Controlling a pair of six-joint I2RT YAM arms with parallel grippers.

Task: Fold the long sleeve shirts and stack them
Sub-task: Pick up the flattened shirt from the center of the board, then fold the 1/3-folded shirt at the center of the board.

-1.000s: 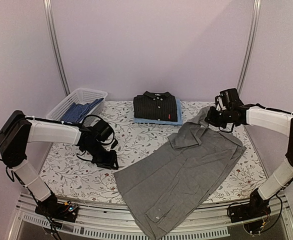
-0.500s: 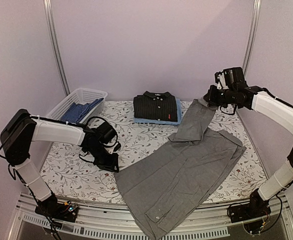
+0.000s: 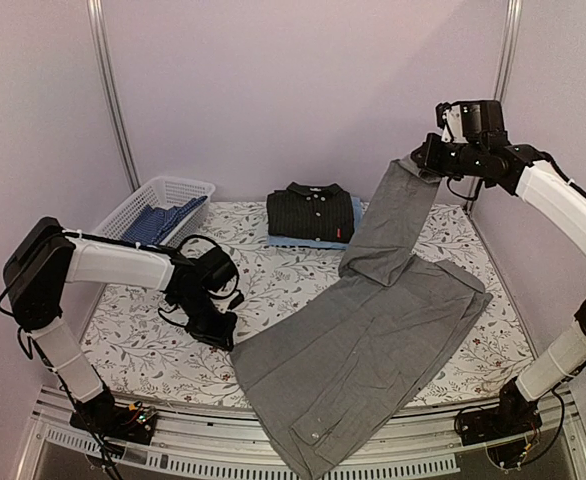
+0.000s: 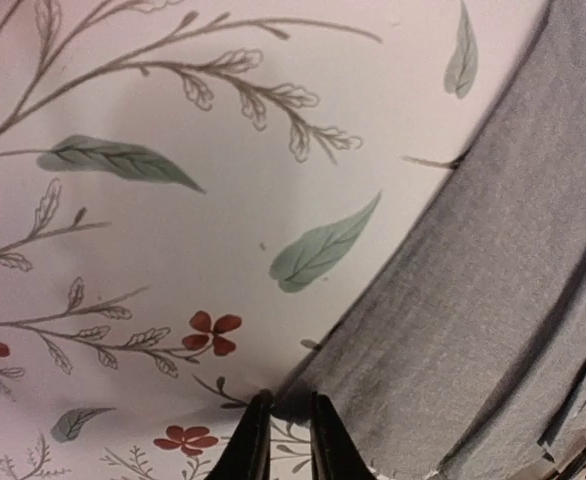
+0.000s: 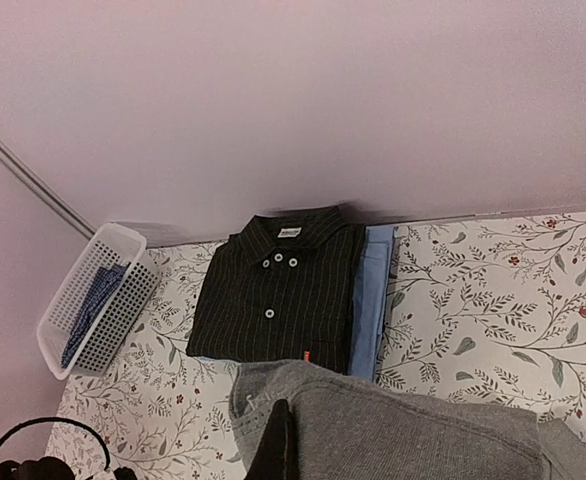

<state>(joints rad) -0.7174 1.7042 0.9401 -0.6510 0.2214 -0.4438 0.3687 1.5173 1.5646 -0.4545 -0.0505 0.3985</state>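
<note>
Our right gripper [image 3: 421, 165] pinches a sleeve of the grey shirt [image 3: 363, 340] hanging under it. Our left gripper [image 4: 285, 440] is almost closed at that shirt's edge; we cannot tell if it grips. Below our right gripper, the black shirt [image 5: 273, 290] lies on the blue shirt [image 5: 373, 290].

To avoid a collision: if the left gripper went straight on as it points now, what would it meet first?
The left gripper would first meet the edge of the grey shirt, right at its fingers, then the flowered table cover beneath it. Depth is unclear.
</note>
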